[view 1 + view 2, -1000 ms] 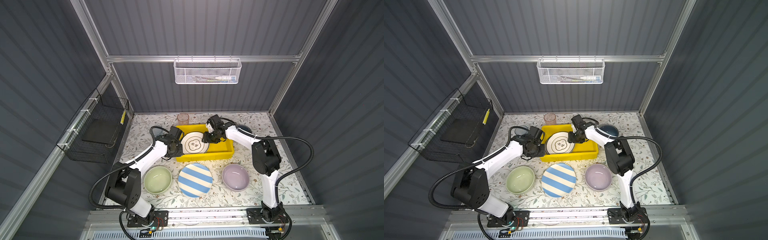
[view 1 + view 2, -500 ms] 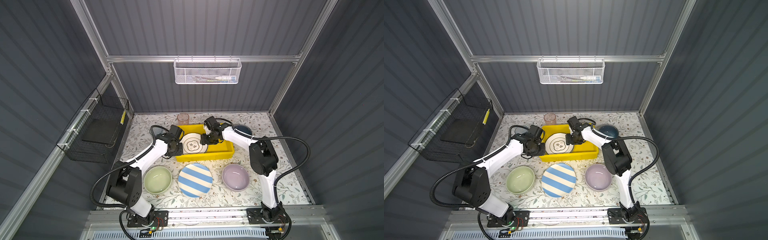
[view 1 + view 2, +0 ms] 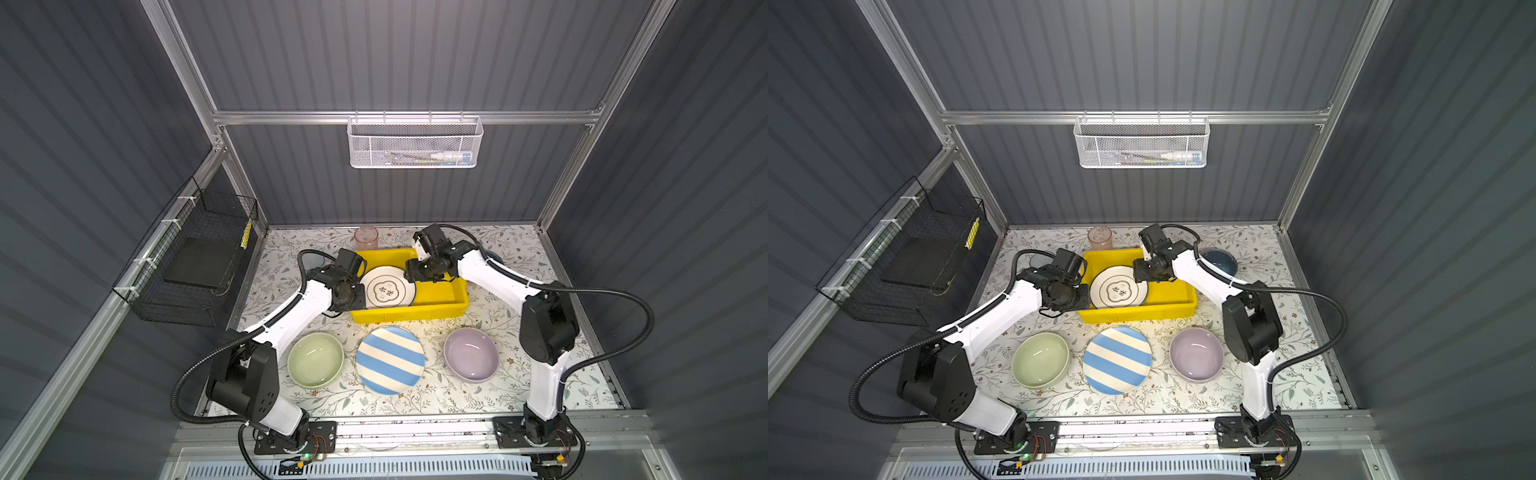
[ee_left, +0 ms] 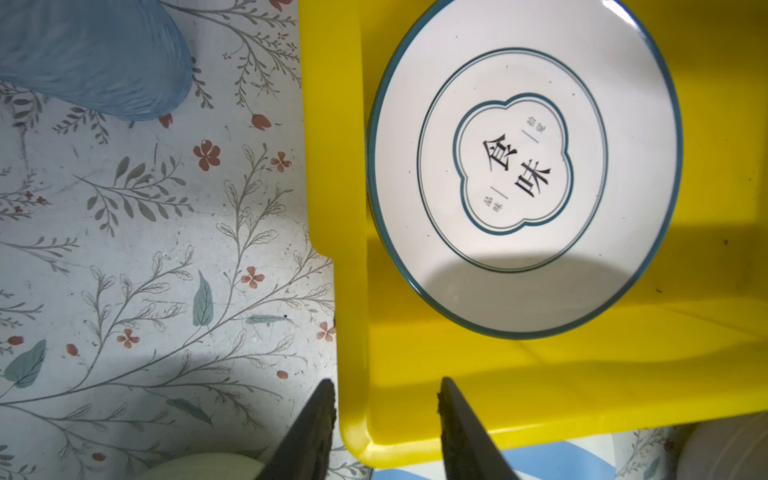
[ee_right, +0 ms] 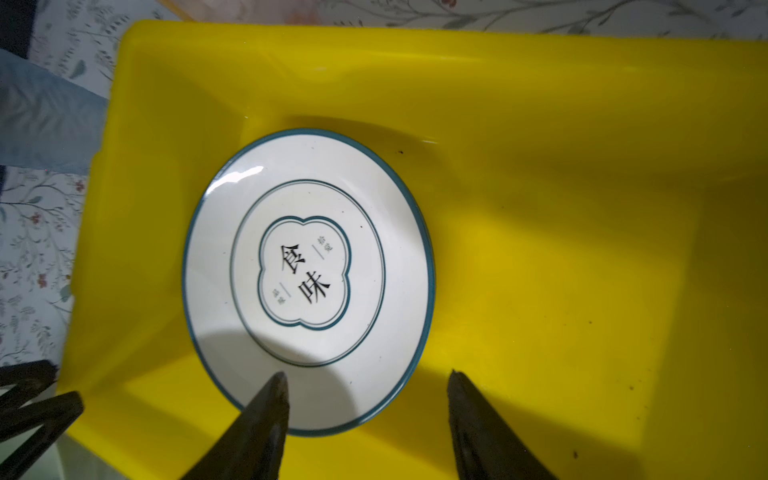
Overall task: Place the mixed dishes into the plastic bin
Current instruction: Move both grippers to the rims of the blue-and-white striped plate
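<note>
You're holding the left hand (image 4: 385, 382) astride the yellow bin (image 3: 407, 318) at its corner, fingers apart: one outside over the counter (image 4: 145, 249), one inside, the rolled rim between them with a gap showing, so nothing is clamped. The lettered plate (image 3: 387, 286) is lying flat on the bin floor just ahead of that hand. The right hand (image 5: 368, 373) is hovering above the same plate, fingers apart and empty, one tip over the plate's edge, the other over bare yellow floor.

Judging the step: the first dish is placed and both hands are free for the next pick. Behind the left hand, toward its base, the green bowl (image 3: 316, 359) is waiting. Between the two arms the striped plate (image 3: 390, 359) is lying flat, and behind the right hand the lilac bowl (image 3: 471, 359) is sitting.

The next move is calling for a rim pinch, one finger inside a bowl's wall. The striped plate's low edge is looking harder to get under.

The bin is glossy moulded plastic with low walls. The plates and bowls are looking like slick glazed ceramic. The counter is wearing a matte floral sheet.
</note>
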